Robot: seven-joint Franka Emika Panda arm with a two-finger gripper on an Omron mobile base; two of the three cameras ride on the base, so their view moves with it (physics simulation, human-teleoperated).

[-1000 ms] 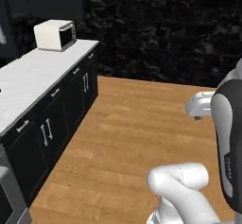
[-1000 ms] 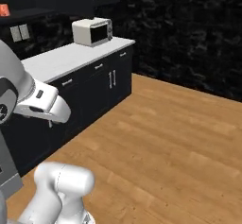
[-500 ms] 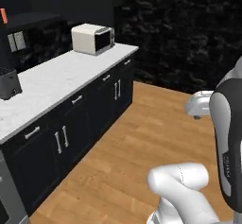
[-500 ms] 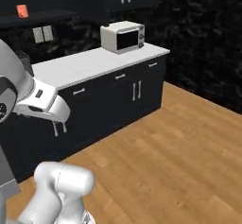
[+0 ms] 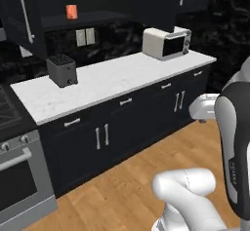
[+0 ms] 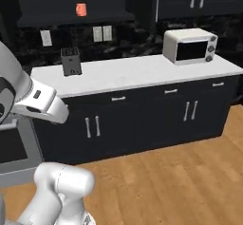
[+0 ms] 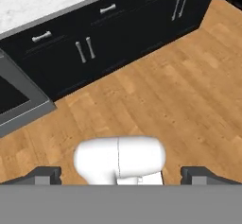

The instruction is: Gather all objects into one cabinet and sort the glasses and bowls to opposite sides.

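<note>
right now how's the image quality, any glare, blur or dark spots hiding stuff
Left base view: the white counter is evenly lit, and the orange cup sits soft-edged on a dim shelf. Right base view: upper cabinets nearly merge into black. Hand view: wood floor looks soft, no glare.

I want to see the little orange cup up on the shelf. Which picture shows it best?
The left base view shows the orange cup best: it looks biggest there, standing upright on the dark shelf above the toaster. The right base view also shows it, but smaller and farther away. The hand view looks down at the floor and lower cabinets.
</note>
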